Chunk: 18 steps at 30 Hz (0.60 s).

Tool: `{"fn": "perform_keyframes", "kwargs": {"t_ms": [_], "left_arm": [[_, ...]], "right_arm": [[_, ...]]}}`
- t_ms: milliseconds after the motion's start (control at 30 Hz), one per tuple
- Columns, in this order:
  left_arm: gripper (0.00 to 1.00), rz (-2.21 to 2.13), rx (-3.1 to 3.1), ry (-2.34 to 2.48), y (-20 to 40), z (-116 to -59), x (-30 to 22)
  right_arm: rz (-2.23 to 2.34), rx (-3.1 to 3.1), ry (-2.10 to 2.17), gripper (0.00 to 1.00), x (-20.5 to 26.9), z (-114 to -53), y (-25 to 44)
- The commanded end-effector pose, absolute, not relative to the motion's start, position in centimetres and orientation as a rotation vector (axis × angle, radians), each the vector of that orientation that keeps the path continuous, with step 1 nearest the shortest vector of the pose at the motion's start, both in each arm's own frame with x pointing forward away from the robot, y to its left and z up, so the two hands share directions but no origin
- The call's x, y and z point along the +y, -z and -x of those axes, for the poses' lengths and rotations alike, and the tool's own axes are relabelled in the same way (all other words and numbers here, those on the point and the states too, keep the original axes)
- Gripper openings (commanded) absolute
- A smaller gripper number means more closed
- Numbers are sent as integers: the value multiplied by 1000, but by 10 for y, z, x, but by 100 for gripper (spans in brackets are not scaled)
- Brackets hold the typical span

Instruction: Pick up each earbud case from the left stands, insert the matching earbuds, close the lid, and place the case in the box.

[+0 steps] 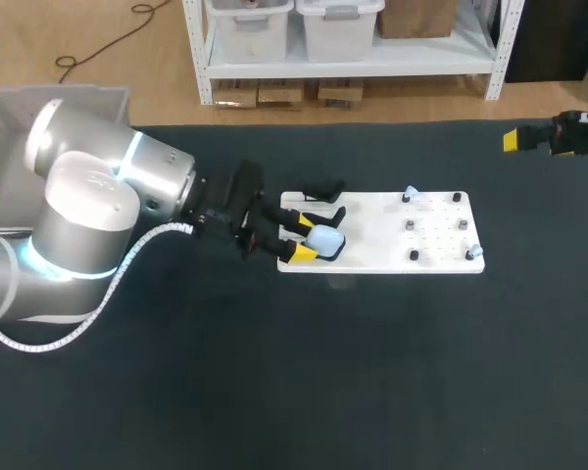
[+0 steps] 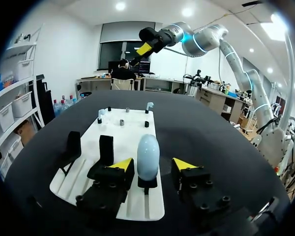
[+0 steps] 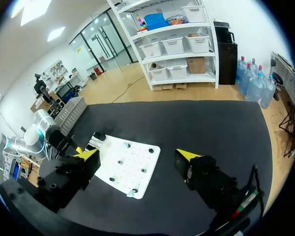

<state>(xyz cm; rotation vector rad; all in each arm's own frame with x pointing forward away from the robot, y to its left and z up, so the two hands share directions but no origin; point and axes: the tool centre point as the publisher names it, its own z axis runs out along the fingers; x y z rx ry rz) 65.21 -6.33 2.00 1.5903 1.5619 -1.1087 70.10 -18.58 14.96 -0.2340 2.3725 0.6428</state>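
A pale blue earbud case [image 1: 324, 238] [image 2: 148, 156] stands upright on a black stand at the near-left end of the white board [image 1: 382, 245]. My left gripper [image 1: 303, 238] [image 2: 153, 165] straddles it, open, with one yellow tip on each side and a gap showing at one finger. Two pale blue earbuds [image 1: 410, 194] [image 1: 474, 252] sit on pegs at the board's right end. My right gripper [image 3: 137, 155] hangs open and empty, high above the table's far right [image 1: 514, 139]. The grey box [image 1: 15, 127] stands at the table's left edge.
Two more black stands [image 2: 106, 149] [image 2: 73, 146] rise from the board beside the case, with nothing on them. Several small black pegs [image 1: 414, 256] dot the board's right half. The dark tabletop [image 1: 372, 372] stretches in front of the board.
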Motion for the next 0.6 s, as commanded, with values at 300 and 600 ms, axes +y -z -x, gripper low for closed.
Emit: {"fn": "perform_keyframes", "kwargs": {"t_ms": [300, 600], "left_arm": [[46, -1589, 1547, 1127, -15, -656, -70], [47, -1569, 1547, 1136, -13, -657, -71]], "right_arm": [[235, 2372, -644, 100, -186, -701, -150], [235, 2372, -644, 100, -186, -701, -150]]}}
